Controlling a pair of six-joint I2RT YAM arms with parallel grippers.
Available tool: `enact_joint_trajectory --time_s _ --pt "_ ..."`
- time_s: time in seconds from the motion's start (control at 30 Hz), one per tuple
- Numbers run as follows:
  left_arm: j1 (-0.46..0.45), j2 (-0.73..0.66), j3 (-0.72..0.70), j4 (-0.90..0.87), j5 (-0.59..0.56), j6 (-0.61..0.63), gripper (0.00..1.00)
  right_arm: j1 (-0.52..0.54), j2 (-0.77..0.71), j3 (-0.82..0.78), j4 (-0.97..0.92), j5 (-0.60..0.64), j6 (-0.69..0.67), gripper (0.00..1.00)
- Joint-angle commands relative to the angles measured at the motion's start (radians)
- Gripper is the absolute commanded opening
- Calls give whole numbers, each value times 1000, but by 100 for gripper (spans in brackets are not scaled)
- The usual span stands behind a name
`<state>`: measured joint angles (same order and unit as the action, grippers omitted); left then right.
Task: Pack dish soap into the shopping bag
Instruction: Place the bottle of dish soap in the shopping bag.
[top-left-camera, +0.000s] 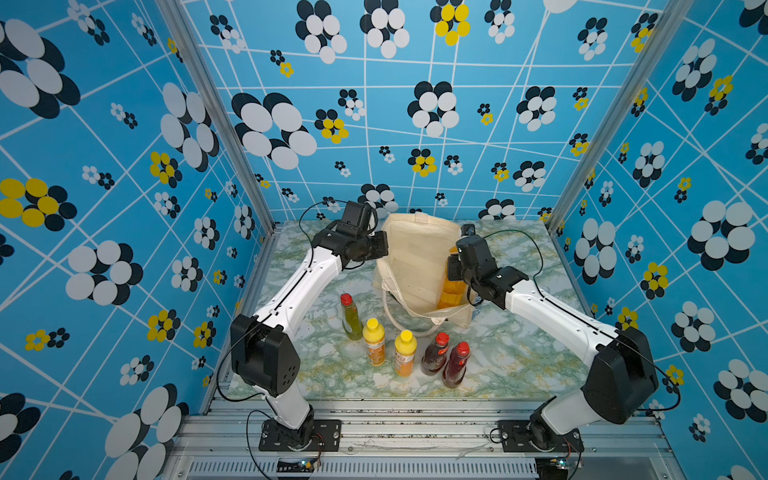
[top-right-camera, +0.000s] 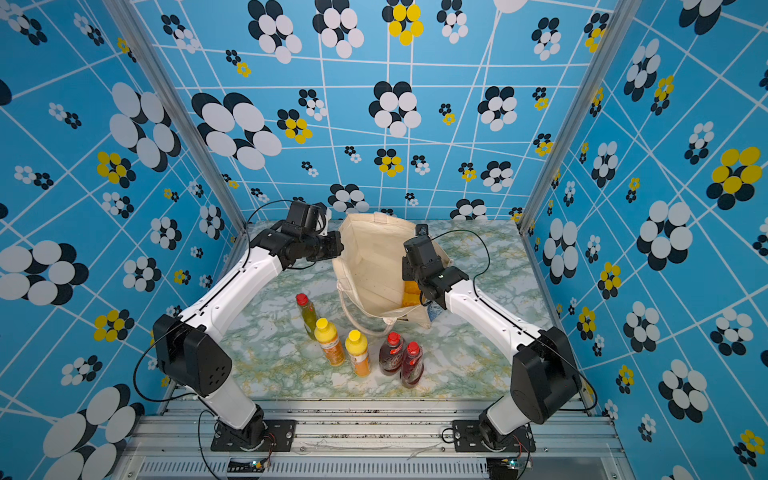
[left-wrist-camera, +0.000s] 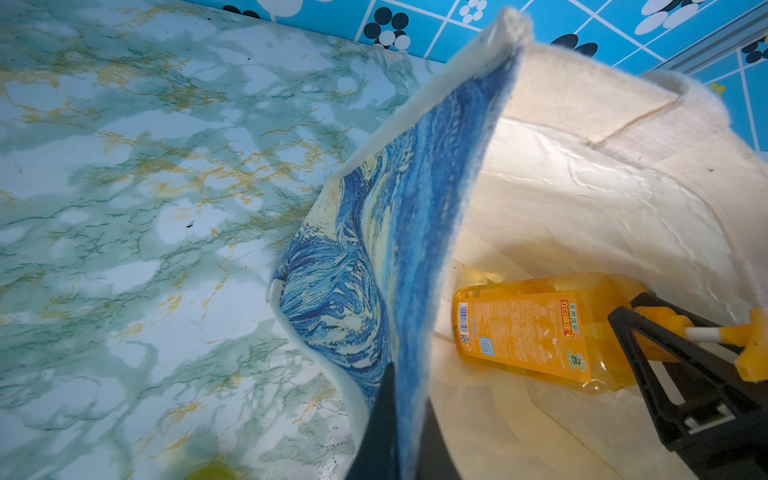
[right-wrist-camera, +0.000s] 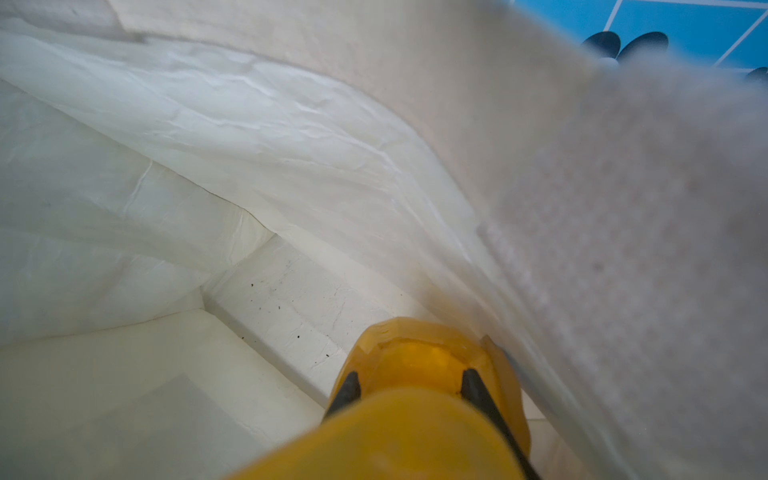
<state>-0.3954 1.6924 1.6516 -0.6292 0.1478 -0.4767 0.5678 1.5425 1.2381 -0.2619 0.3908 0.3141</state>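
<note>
The cream shopping bag (top-left-camera: 415, 257) (top-right-camera: 370, 257) stands open at the back of the table, its blue swirly print (left-wrist-camera: 365, 249) facing outward. My left gripper (top-left-camera: 384, 245) (left-wrist-camera: 409, 384) is shut on the bag's left rim, one finger on each side of the cloth. Inside the bag, my right gripper (left-wrist-camera: 631, 311) (right-wrist-camera: 409, 384) is shut on the neck of the big orange pump bottle (top-left-camera: 451, 286) (left-wrist-camera: 532, 328). The bottle is tilted, base towards the bag's floor. Several other dish soap bottles stand in front of the bag: an olive-green one (top-left-camera: 351, 318), two yellow-capped (top-left-camera: 374, 340) (top-left-camera: 405, 353) and two dark red (top-left-camera: 436, 353) (top-left-camera: 457, 365).
The marble-patterned table (top-left-camera: 519, 353) is walled in by blue flowered panels on three sides. A loop handle of the bag (top-left-camera: 399, 320) hangs down towards the row of bottles. The bag's white lining (right-wrist-camera: 249, 145) surrounds the right gripper closely.
</note>
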Motion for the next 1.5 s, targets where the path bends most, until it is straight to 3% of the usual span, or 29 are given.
enact_joint_trajectory --time_s 0.0,0.2,0.47,0.8,1.0,1.2,1.33,1.47 --pt "-5 -65 -19 39 -74 -26 0 -1 14 11 -65 116 -68 0" --pt "-6 -114 -57 79 -177 -88 0 0 7 59 -128 253 -164 0" --pt "-14 -186 -143 154 -335 -178 0 1 16 159 -220 268 -207 0" --pt "-22 -252 -151 81 -466 -179 0 -21 37 131 -148 382 -348 0" --pt "-47 -296 -165 76 -490 -170 0 -62 68 136 -96 235 -429 0" --pt "-74 -299 -197 75 -436 -212 0 -91 98 134 -48 79 -438 0" --pt "-70 -290 -230 60 -416 -229 4 -98 99 123 -14 9 -408 0" --pt "-59 -249 -233 56 -327 -237 7 -99 92 104 37 -35 -360 0"
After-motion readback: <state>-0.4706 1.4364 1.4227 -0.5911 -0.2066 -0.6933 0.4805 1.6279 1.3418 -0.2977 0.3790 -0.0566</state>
